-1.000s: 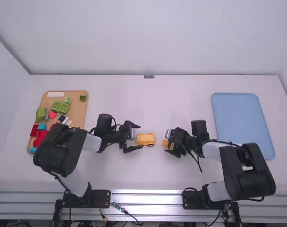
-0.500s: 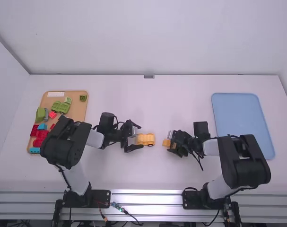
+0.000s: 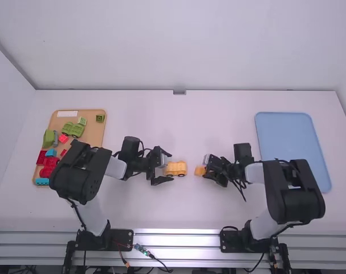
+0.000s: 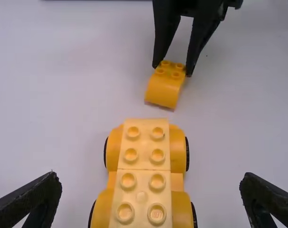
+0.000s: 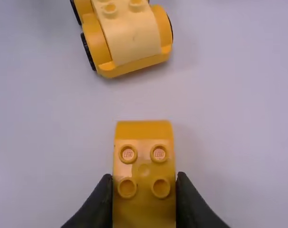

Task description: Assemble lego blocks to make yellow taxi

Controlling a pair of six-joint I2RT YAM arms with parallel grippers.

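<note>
Right hand (image 5: 144, 177) clamps curved yellow block (image 5: 144, 132) | wheeled yellow chassis (image 5: 132, 38) on worktop (image 3: 178, 208), just ahead of this hand, long axis slightly skewed | left hand (image 4: 151, 179) spread wide, nearer chassis

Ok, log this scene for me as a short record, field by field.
left end effector: open, a finger to each side of the yellow plastic car base
right end effector: shut on the yellow round-ended plastic block with four studs
assembly: block and car base apart
far left: tan rectangular tray with mixed-colour plastic bricks
far right: light-blue rectangular tray
</note>
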